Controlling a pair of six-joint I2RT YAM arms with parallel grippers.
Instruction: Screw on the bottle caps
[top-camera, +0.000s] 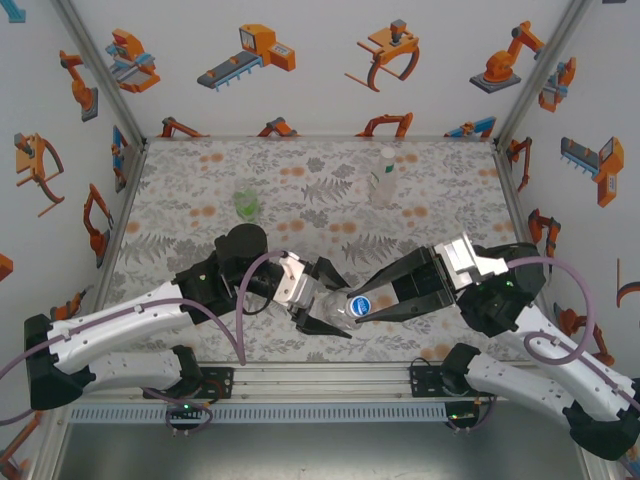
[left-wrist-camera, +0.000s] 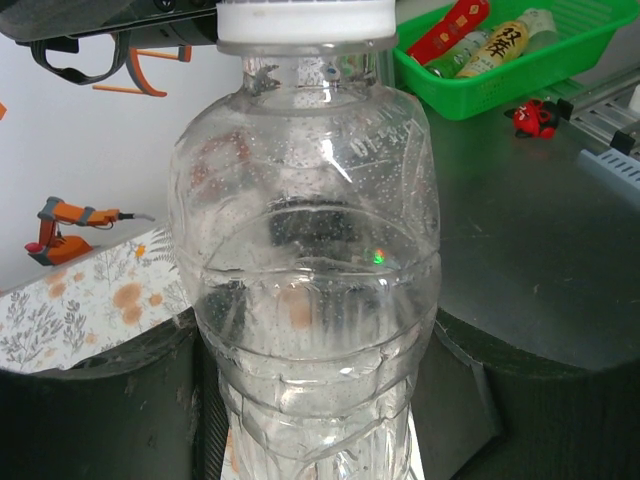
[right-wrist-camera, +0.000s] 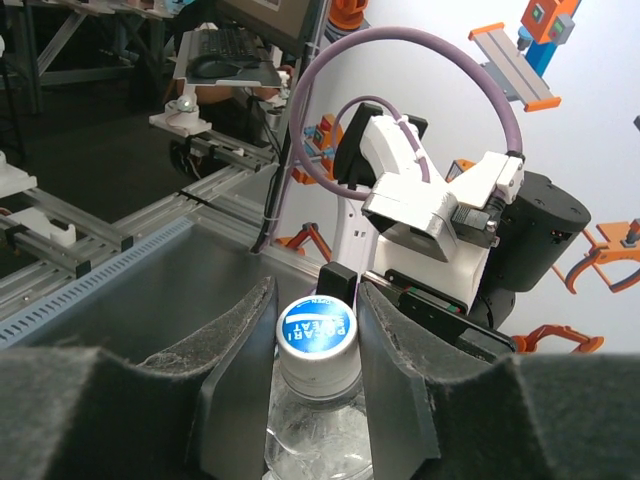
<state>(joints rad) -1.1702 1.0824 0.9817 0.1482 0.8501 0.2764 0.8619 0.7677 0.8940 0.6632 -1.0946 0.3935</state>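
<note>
Between the arms, left jaws grip the clear bottle (left-wrist-camera: 310, 300); right jaws clamp its cap (right-wrist-camera: 316, 330).

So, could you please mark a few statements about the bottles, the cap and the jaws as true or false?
1. The left jaws hold a clear bottle. True.
2. That bottle's neck is bare. False: a cap sits on it, between the right jaws.
3. The right jaws grip the green bottle. False: it stands free on the table.
4. A labelled bottle stands to the right of the green one. True.
</note>
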